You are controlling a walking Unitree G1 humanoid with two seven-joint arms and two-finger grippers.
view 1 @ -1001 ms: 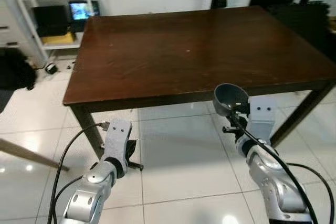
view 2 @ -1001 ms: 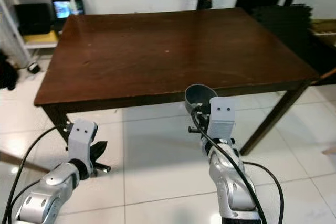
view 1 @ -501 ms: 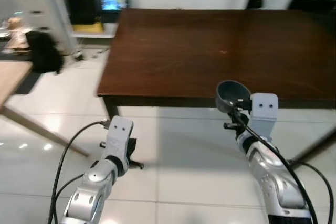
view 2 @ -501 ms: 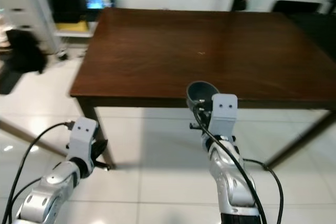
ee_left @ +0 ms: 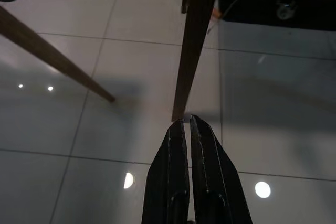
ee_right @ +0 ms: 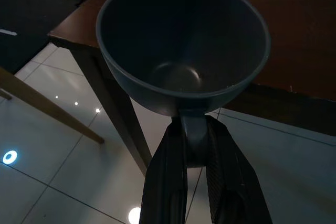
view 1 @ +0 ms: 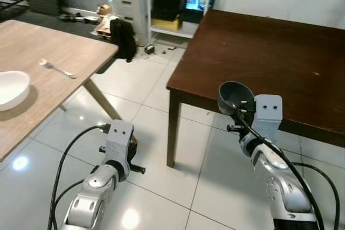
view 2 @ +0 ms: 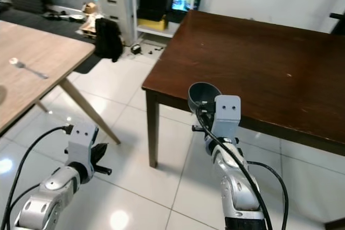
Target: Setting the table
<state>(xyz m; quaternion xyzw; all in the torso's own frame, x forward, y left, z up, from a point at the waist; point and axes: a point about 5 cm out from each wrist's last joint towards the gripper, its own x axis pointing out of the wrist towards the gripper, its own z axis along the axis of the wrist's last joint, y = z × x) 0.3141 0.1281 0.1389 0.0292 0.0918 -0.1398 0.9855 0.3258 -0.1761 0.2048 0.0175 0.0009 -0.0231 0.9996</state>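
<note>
- Right gripper [ee_right: 195, 145]: fingers closed on the short handle of a dark grey cup [view 1: 235, 97], held upright with its mouth open upward, in front of the near edge of the dark brown table [view 1: 280, 52].
- Left gripper [ee_left: 187, 135]: fingers pressed together and holding nothing, hanging low over the white tiled floor [view 1: 156, 133] at about 7 o'clock of the head view.
- Step in hand, as judged: carrying the cup to a table for placing. To do it well, keep the cup level, lift it clear above the chosen table's edge before moving inward, and set it down well in from the rim before the fingers part.
- Nearest surface: the dark brown table, at 1 o'clock, its corner and one leg [ee_left: 190, 51] just beyond the cup; its top appears bare.
- Second surface: a light wooden table [view 1: 48, 74] at 9 to 10 o'clock, bearing a white bowl [view 1: 12, 87] and a fork [view 1: 55, 69] lying apart from it. These suggest this may be the table being laid; which one the cup is meant for cannot be told.
- Obstacles: the dark table's corner stands near the cup; the light table's slanted leg [view 1: 101, 98] crosses the floor between the two tables.
- Background: a black bag [view 1: 123, 39] on the floor at 11 o'clock, a white shelf unit [view 1: 178, 4] with a lit screen [view 1: 195, 1] at 12 o'clock.
</note>
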